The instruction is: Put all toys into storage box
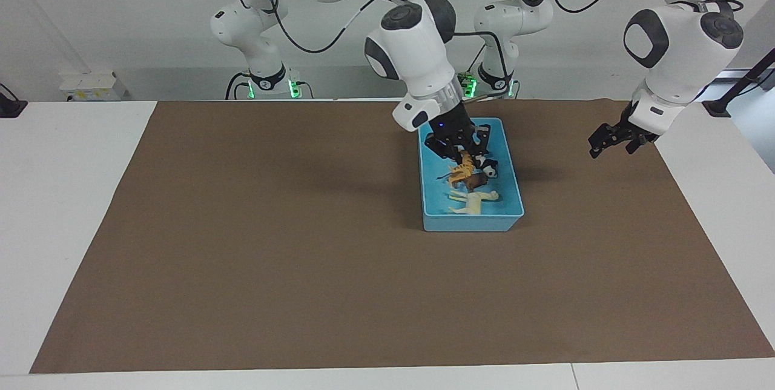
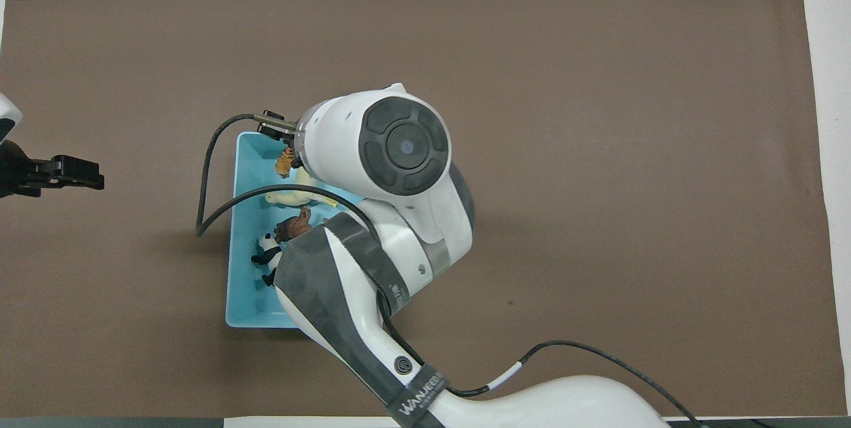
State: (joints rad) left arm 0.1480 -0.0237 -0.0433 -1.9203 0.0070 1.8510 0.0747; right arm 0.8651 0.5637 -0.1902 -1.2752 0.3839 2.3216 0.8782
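Note:
The light blue storage box [image 1: 472,223] stands on the brown mat, toward the left arm's end of the table; it also shows in the overhead view [image 2: 243,282]. In it lie the cream-yellow horse [image 1: 475,201], the brown lion [image 1: 475,181] and the black-and-white panda [image 1: 487,166]. The orange tiger [image 1: 463,167] is between the fingers of my right gripper [image 1: 461,151], which hangs above the box. It still holds the tiger. My left gripper [image 1: 613,146] is open and empty, waiting over the mat beside the box.
The brown mat [image 1: 272,257] covers most of the white table. My right arm's wrist [image 2: 399,145] hides part of the box from above. Cables hang from that arm over the box.

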